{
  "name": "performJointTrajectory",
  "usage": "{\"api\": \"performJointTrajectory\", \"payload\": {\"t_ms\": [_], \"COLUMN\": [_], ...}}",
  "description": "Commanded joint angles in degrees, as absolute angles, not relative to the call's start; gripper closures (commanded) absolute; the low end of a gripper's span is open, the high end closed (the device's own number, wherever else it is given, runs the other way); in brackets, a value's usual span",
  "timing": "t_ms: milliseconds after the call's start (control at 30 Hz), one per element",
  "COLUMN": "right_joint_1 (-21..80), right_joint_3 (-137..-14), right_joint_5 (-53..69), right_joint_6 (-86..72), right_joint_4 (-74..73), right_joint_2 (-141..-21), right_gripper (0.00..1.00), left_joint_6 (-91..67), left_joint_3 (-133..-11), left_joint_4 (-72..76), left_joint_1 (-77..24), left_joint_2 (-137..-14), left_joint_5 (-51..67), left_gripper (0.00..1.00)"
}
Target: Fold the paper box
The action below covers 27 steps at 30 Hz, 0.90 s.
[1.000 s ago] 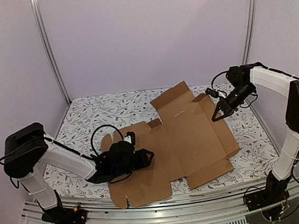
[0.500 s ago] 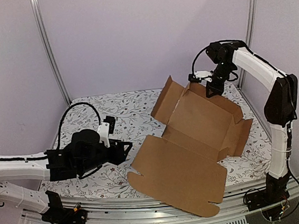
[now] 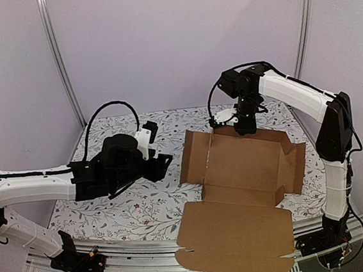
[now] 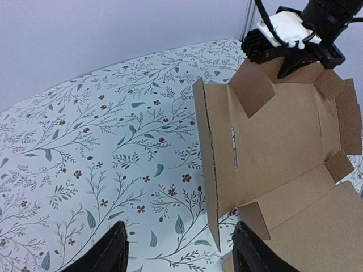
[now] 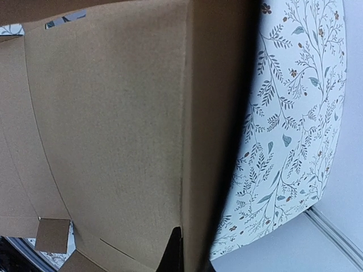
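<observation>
Forearm of the left arm laid out almost level, reaching from the left edge toward the middle with the black wrist leading. Left hand (image 3: 163, 163) released, hanging above the counter (image 3: 115, 213) a little short of the paper box (image 3: 248, 165) and touching nothing. Shows in its own wrist camera as two black fingertips (image 4: 116, 252) set wide apart over the cloth, pointed at the box's upright left wall.

Paper box right of centre on the counter, half formed. Brown base panel lying flat, left wall standing on edge, short flaps raised along the right side. Broad lid panel spread flat toward the near edge and overhanging the metal rail (image 3: 149, 267) there.

Right arm rising from its base at the lower right, arching high and bending down at the wrist onto the box's far side. Right hand (image 3: 244, 127) clenched on the far wall of the paper box, pointing steeply down. In its wrist view, cardboard edge running straight in between the dark fingers (image 5: 173, 252).

Counter covered in white cloth printed with grey-green leaves and small flowers. Pale lilac walls (image 3: 179, 40) behind and at both sides, with two slim aluminium posts (image 3: 59, 64) in the far corners.
</observation>
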State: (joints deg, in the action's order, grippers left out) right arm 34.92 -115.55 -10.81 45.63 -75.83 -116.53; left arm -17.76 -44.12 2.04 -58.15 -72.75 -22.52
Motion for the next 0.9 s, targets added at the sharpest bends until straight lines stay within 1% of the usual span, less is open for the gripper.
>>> {"api": "performJointTrajectory", "payload": {"t_ms": [0,100,267,333,367,433,533,667,733,767,867], "right_joint_1": [36.06,36.38,36.66,36.70,36.73,36.92,37.06,37.05,37.01,36.74,35.19], "right_joint_3": [-115.16,-115.01,-114.95,-115.01,-115.00,-115.08,-115.09,-114.94,-114.42,-113.79,-112.54], "right_joint_5": [-14.39,-14.56,-14.47,-14.08,-13.80,-13.22,-12.82,-10.48,-9.75,-9.18,-6.43], "right_joint_6": [43.54,42.86,42.80,42.76,42.68,42.40,41.89,40.68,40.06,40.01,39.91], "right_joint_4": [-74.92,-74.96,-74.58,-74.52,-74.53,-74.61,-74.74,-75.54,-75.62,-75.41,-74.95], "right_joint_2": [-113.48,-113.25,-112.73,-112.45,-112.42,-112.28,-112.31,-112.20,-112.00,-111.65,-110.36], "right_gripper": [1.00,1.00,1.00,1.00,1.00,1.00,1.00,1.00,0.99,0.97,0.92], "left_joint_6": [-16.57,-18.63,-21.24,-21.34,-21.39,-20.86,-19.88,-19.21,-19.62,-19.68,-20.11], "left_joint_3": [-53.28,-56.71,-61.30,-61.98,-62.48,-63.39,-64.49,-64.22,-63.64,-62.93,-59.79], "left_joint_4": [-4.34,-4.58,-6.82,-5.72,-5.24,-4.05,-2.11,1.88,2.76,3.31,5.83], "left_joint_1": [-56.80,-56.06,-55.56,-54.78,-54.42,-53.99,-53.88,-53.88,-53.88,-53.90,-53.88], "left_joint_2": [-81.35,-85.83,-91.65,-93.41,-94.38,-96.33,-98.27,-99.54,-99.41,-99.01,-96.83], "left_joint_5": [-19.00,-14.23,-17.65,-16.44,-15.45,-13.32,-11.60,-10.27,-10.66,-10.97,-11.99], "left_gripper": [0.37,0.37,0.38,0.40,0.42,0.51,0.70,0.92,0.97,0.98,1.00]}}
